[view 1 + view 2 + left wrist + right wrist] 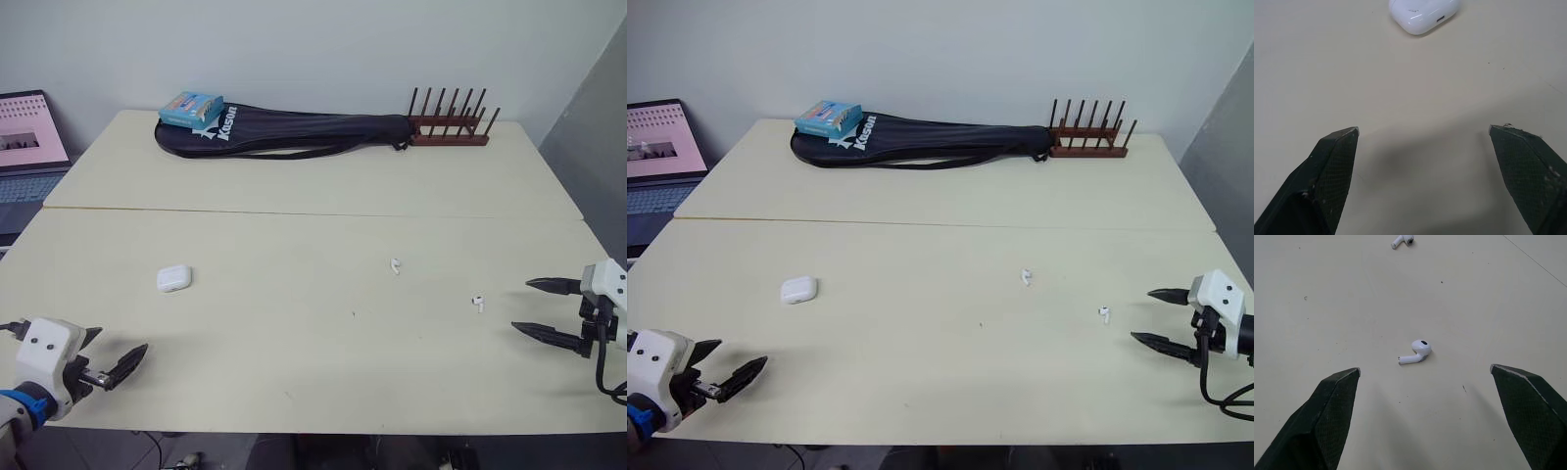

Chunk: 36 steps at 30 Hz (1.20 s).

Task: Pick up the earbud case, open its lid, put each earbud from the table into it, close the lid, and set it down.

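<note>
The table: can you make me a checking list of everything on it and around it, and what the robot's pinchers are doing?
Surface: pale table, bare near the front edge.
Job's things: earbud case, lid closed, lying towards the left; first earbud near the middle; second earbud in front of the right gripper. Nothing picked up yet.
Clutter: black racket bag, blue box on it, wooden rack, all at the far edge.
Grippers: left gripper open, empty, facing the case; right gripper open, empty.
Cables: black cable hanging from the right gripper.
Surroundings: laptop at the left, plain wall behind.
</note>
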{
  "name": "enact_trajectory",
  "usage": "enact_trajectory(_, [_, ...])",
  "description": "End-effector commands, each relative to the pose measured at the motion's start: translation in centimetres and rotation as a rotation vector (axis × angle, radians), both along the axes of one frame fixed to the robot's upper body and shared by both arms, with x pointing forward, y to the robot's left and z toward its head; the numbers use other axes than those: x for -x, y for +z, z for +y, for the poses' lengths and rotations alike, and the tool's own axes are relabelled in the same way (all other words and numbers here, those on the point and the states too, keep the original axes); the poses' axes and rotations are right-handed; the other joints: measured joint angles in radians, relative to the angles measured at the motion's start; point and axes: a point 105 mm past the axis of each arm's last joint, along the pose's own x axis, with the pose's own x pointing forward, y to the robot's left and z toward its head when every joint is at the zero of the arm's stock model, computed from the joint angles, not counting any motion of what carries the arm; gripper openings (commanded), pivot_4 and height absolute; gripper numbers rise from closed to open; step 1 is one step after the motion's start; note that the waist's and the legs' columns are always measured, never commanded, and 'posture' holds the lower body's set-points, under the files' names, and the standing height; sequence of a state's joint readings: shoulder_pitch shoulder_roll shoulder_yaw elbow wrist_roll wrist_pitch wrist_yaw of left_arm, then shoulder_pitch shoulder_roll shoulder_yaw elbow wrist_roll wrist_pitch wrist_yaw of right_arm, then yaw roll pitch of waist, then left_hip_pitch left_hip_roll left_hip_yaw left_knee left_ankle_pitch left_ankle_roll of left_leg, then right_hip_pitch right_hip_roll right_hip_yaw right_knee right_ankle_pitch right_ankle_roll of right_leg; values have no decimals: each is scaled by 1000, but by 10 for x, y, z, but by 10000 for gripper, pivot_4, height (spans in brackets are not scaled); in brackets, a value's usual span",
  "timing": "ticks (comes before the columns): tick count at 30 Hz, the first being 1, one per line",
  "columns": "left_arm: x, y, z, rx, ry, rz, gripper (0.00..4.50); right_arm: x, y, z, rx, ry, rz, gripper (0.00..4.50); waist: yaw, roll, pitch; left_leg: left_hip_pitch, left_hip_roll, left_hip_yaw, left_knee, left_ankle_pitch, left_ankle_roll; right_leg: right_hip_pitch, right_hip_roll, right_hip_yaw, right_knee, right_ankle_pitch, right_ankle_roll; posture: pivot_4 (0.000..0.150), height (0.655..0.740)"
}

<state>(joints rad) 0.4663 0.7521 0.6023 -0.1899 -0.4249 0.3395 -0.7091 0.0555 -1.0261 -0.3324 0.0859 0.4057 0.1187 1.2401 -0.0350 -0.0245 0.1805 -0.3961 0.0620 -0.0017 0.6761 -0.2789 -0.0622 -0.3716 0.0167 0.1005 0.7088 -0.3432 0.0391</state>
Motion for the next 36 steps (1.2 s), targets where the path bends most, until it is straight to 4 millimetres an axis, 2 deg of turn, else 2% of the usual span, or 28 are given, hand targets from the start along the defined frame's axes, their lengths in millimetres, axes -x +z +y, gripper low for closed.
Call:
enact_trajectory(1, [-7,20,-3,-31,-47,-56,45000,-1,7,-2,34,16,-31,44760,0,0,0,0,0,0,0,0,0,0,0,0,0,0,0,1500,7274])
enact_trajectory(5, [-11,22,-15,-34,-138,-60,45000,-1,3,-4,69,29,-57,44760,0,0,0,0,0,0,0,0,0,0,0,0,0,0,0,1500,7274])
enact_trajectory(10, [-9,27,-19,-21,-174,-98,45000,-2,3,-4,84,39,-86,44760,0,0,0,0,0,0,0,0,0,0,0,0,-1,0,0,1500,7274])
enact_trajectory(23, [2,25,-12,45,-69,-135,45000,3,5,-5,52,53,-35,44760,0,0,0,0,0,0,0,0,0,0,0,0,-1,0,0,1500,7274])
enact_trajectory(29, [8,18,-27,141,6,-162,45000,3,6,-3,64,74,-44,44760,0,0,0,0,0,0,0,0,0,1,0,0,-1,0,0,1500,7274])
enact_trajectory(32, [1,17,-33,161,87,-207,45000,-2,15,9,48,109,-73,44760,0,0,0,0,0,0,0,0,0,2,0,0,-1,0,0,1500,7274])
enact_trajectory(36, [-11,12,-44,199,215,-263,45000,-8,34,43,0,216,-96,44760,-1,0,0,3,0,0,1,0,0,4,0,1,0,0,0,1500,7274])
